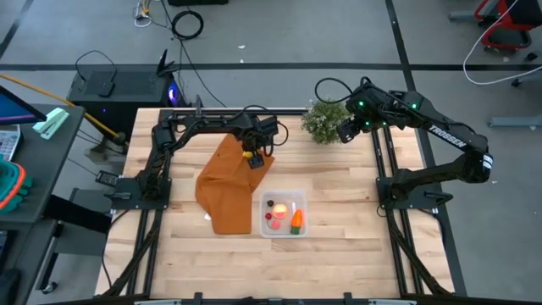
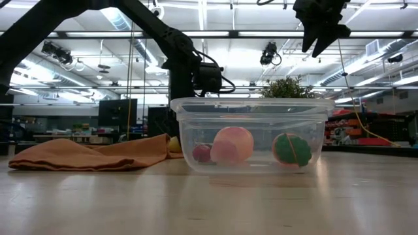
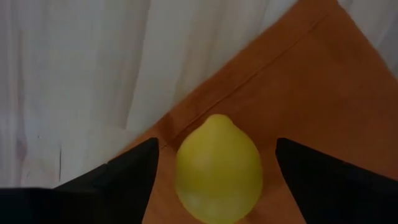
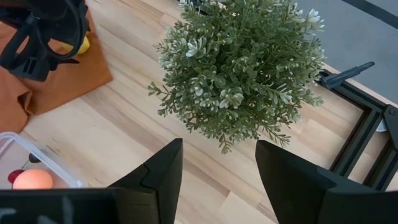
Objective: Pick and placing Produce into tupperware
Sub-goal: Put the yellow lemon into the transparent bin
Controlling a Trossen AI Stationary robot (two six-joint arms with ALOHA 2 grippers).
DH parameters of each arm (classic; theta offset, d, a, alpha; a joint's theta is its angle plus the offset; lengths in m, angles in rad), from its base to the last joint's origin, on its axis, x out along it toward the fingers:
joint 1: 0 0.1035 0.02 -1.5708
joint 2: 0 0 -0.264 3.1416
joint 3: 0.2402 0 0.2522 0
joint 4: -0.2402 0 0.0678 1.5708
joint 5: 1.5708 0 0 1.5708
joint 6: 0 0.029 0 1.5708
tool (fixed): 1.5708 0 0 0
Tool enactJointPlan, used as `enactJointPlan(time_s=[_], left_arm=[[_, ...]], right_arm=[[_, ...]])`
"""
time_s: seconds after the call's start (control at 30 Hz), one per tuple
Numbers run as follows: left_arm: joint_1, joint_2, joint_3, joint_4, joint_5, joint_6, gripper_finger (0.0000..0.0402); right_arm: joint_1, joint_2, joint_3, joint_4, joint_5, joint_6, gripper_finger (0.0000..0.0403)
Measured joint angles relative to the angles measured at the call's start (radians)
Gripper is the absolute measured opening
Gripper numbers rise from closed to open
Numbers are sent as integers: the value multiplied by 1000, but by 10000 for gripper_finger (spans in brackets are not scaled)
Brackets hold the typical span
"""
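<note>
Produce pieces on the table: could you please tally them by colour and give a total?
Yellow: 1, lemon
Orange: 1, carrot
Red-yellow: 1, round fruit
Dark: 1, small dark piece
Red-pink: 1, small red-pink piece
Pink: 1, round piece
Total: 6

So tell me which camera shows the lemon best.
The left wrist view: the lemon is large on the orange cloth, between the open left gripper fingers. The high view shows only a speck, the low and right wrist views a sliver.
</note>
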Motion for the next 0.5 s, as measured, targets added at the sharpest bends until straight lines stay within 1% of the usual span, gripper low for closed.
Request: enactJointPlan(time_s=[0.5], left_arm=[[-1,0,0,0,-1,0,282]], right_arm=[[0,0,0,0,0,13,174]])
